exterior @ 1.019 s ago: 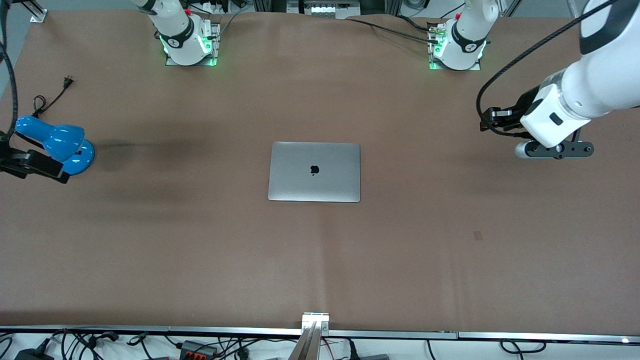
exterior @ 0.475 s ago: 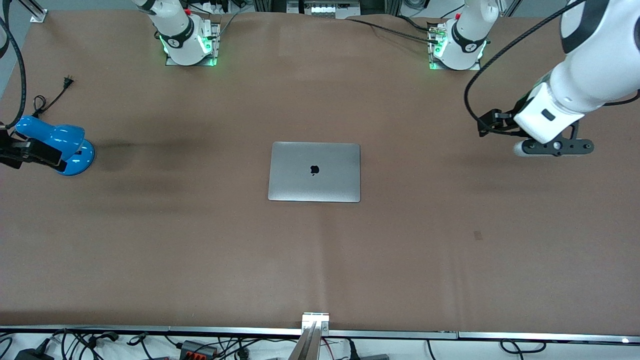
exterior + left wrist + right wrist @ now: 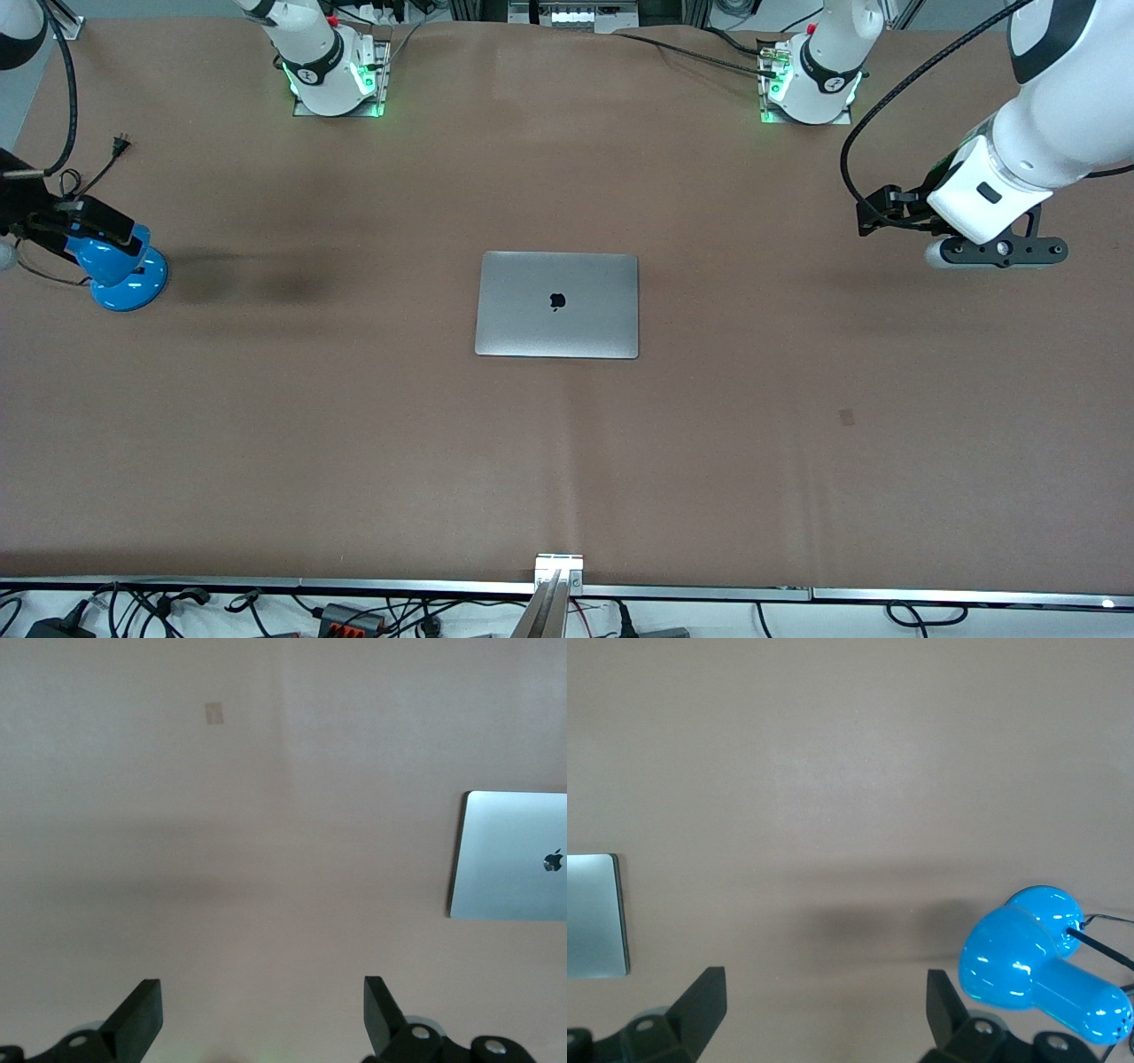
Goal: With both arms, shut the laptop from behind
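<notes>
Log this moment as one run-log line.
laptop: shut, flat mid-table | left tool: open, over bare table at its end | right tool: open, over table beside blue lamp | contact: none

Right gripper (image 3: 824,1010) open over table (image 3: 850,771), blue lamp (image 3: 1036,970) and laptop (image 3: 594,914) apart

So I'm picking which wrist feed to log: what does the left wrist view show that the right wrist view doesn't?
Only the left wrist view shows the laptop's apple logo, a small patch on the table cover, and the open left gripper. Only the right wrist view shows the blue lamp and the open right gripper. Both show the closed laptop at a frame edge and the bare brown table.
</notes>
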